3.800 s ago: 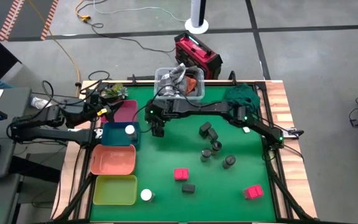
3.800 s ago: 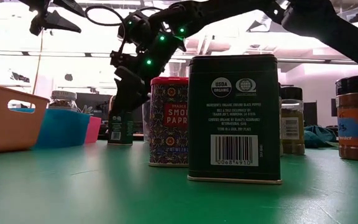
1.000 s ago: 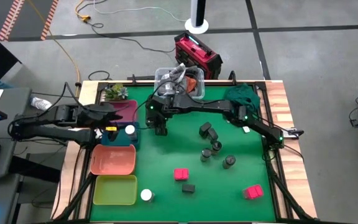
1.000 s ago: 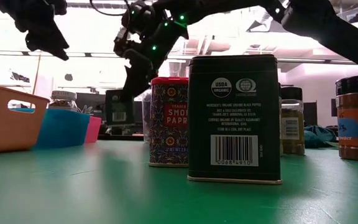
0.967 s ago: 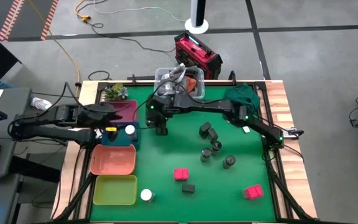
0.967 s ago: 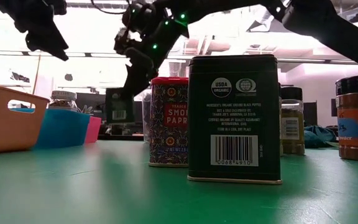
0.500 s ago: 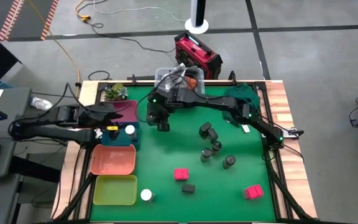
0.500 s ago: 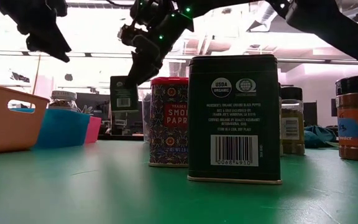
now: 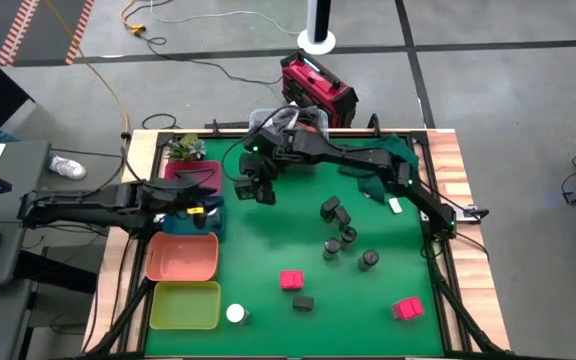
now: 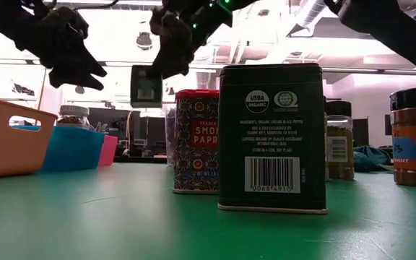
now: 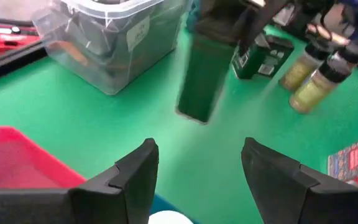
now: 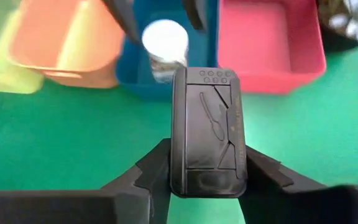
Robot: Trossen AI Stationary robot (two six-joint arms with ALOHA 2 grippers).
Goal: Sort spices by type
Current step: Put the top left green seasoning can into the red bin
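Observation:
My right gripper (image 9: pixel 260 190) is shut on a black rectangular box (image 12: pixel 208 134) and holds it in the air (image 10: pixel 145 85) over the green mat, beside the pink-red tray (image 9: pixel 200 176) and the blue tray (image 9: pixel 173 222). A white-topped jar (image 12: pixel 165 45) stands in the blue tray. My left gripper (image 11: pixel 197 165) hangs open over the blue tray (image 9: pixel 196 207) with nothing between its fingers. Several dark grey jars (image 9: pixel 346 240), two pink-red boxes (image 9: pixel 290 280), another black box (image 9: pixel 303 301) and a white-topped jar (image 9: pixel 235 313) stand on the mat. My right gripper pinches the black box between its two fingers (image 12: pixel 149 175), one on each of two opposite sides just under the lid (image 12: pixel 180 171). The fingers slant down at it from the table's right. The box hangs upright, lid up, clear of the mat.
An orange tray (image 9: pixel 181 258) and a yellow-green tray (image 9: pixel 183 306) lie along the left edge, nearer than the blue one. A clear bin (image 9: pixel 290 130) with odds and ends stands at the far edge. A dark green cloth (image 9: pixel 388 155) lies at the far right.
My right gripper has risen with the black box, which has come up off the mat and hangs clear and upright. My left gripper has sunk and moved nearer and slightly to the right, and now stands over the blue tray, tipped further down.

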